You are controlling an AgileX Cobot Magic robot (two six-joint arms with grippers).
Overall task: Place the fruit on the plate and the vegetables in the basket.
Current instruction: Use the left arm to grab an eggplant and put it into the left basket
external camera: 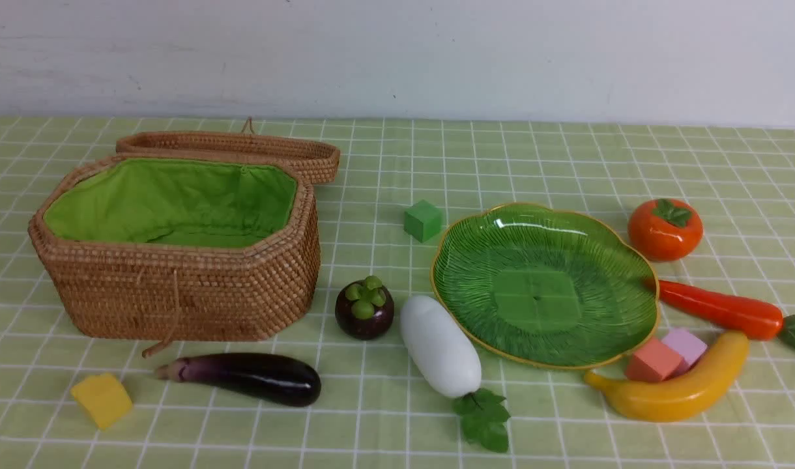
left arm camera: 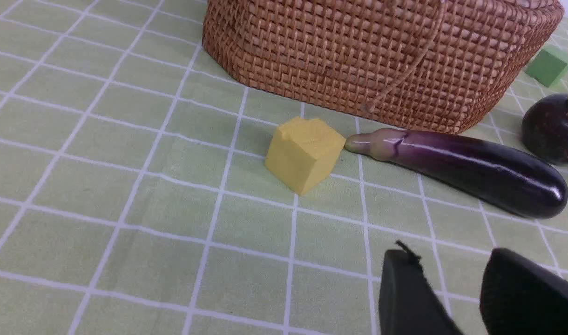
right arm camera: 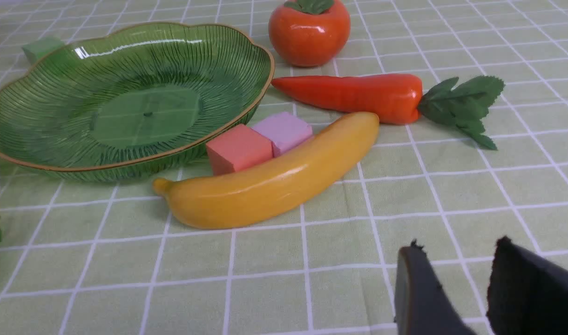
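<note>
**Nothing sorted yet, both pincers empty**

The wicker basket [external camera: 176, 293] stands at the far left. Its lid [external camera: 241, 146] is thrown back, so the green lining is open to receive. The leaf-shaped glass plate [external camera: 541, 286] sits bare, right of centre.

The eggplant [external camera: 254, 376] lies just on the near side of the basket, with a yellow foam cube [external camera: 101, 398] off its stem end. The mangosteen [external camera: 363, 309] and the radish [external camera: 438, 345] sit between basket and plate. At the plate's right edge are the persimmon [external camera: 664, 229], the carrot [external camera: 720, 307] and the banana [external camera: 678, 387]. The banana's curve cradles a coral cube [external camera: 651, 360] and a lilac cube [external camera: 684, 344].

The left gripper [left arm camera: 451, 260] hangs low by the eggplant, partly parted and holding nothing. The right gripper [right arm camera: 456, 251] is the same, beside the banana.

It looks as though each arm covers its own side, eggplant to basket and banana to plate. Those wedged cubes may get dragged along.
</note>
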